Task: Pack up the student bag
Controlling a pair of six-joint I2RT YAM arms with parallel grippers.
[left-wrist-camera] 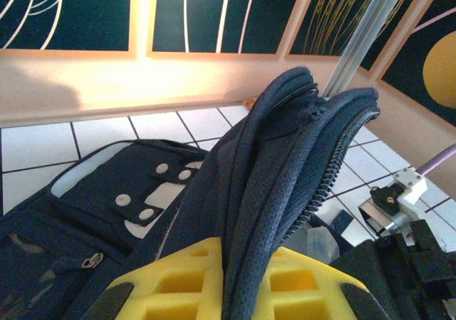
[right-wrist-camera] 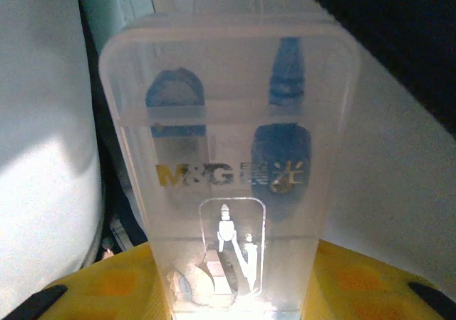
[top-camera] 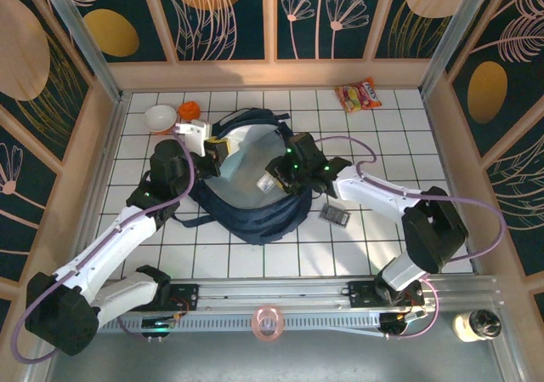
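Pink tape roll point(top-camera: 268, 322): lay on the near rail, between the arm bases.
Right fingers point(right-wrist-camera: 107, 288): clamped on a translucent plastic case point(right-wrist-camera: 228, 156), held over the bag's opening.
Student bag point(top-camera: 255, 216): lay mid-counter point(top-camera: 212, 259), mouth open.
Left fingers point(left-wrist-camera: 178, 288): pinched closed on the bag's zippered rim.
Snack packet point(top-camera: 359, 94): lay by the far wall.

Left arm point(top-camera: 102, 259) is stretched up from 7 o'clock, left gripper point(top-camera: 216, 151) pinched tight on the student bag point(top-camera: 255, 216) rim. Right arm point(top-camera: 374, 191) is folded back at 4 o'clock, right gripper point(top-camera: 274, 180) pointed toward 9, clamped around a clear case point(right-wrist-camera: 228, 156).
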